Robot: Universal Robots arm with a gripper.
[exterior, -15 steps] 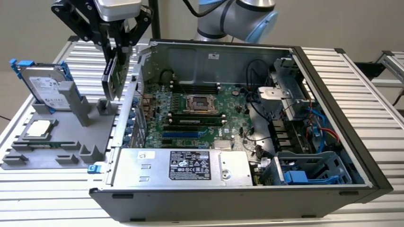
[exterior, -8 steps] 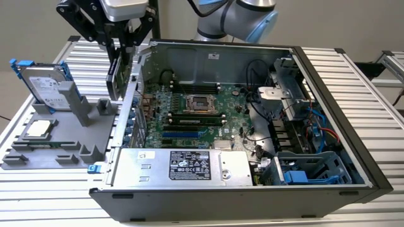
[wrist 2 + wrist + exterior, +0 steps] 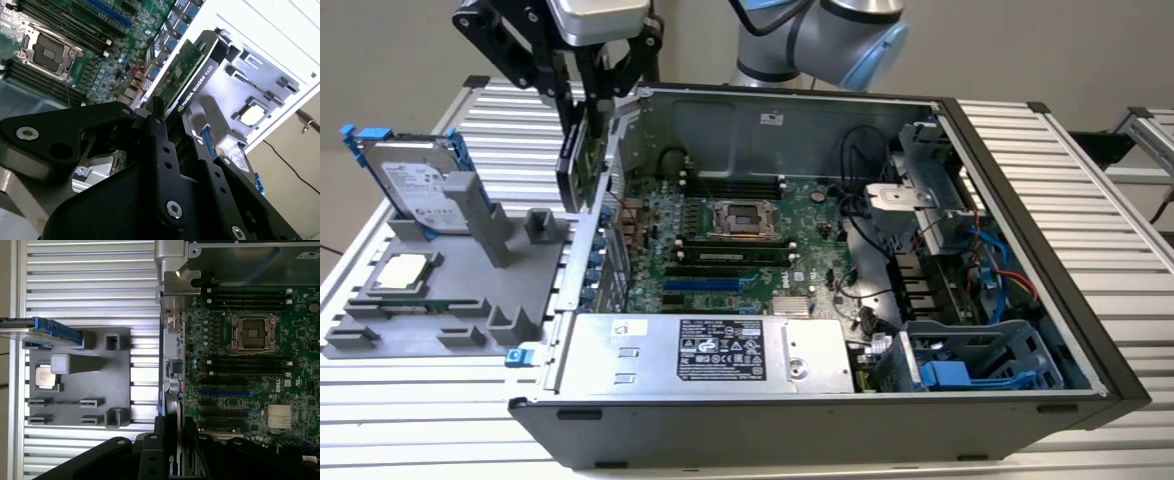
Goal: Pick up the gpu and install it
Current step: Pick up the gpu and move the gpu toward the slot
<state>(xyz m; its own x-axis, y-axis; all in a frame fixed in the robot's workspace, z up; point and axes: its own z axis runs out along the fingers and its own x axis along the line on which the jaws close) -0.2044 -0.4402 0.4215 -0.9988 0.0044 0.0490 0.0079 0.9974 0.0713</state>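
You have the gpu (image 3: 570,160), a thin rectangular card with a green circuit board on one face and a glossy black shroud on the other, clamped in the black metal gripper (image 3: 587,100). In the exterior view it hangs upright on edge over the wall of the open grey steel computer case (image 3: 761,140), at ten o'clock from the green motherboard (image 3: 814,250). The second wrist view shows you both card faces, with a bolted finger (image 3: 162,150) against each. The first wrist view shows the card edge-on. The arm (image 3: 834,40) comes in from twelve o'clock, gripper pointing down. A matte grey fixture tray (image 3: 547,290) lies at nine o'clock.
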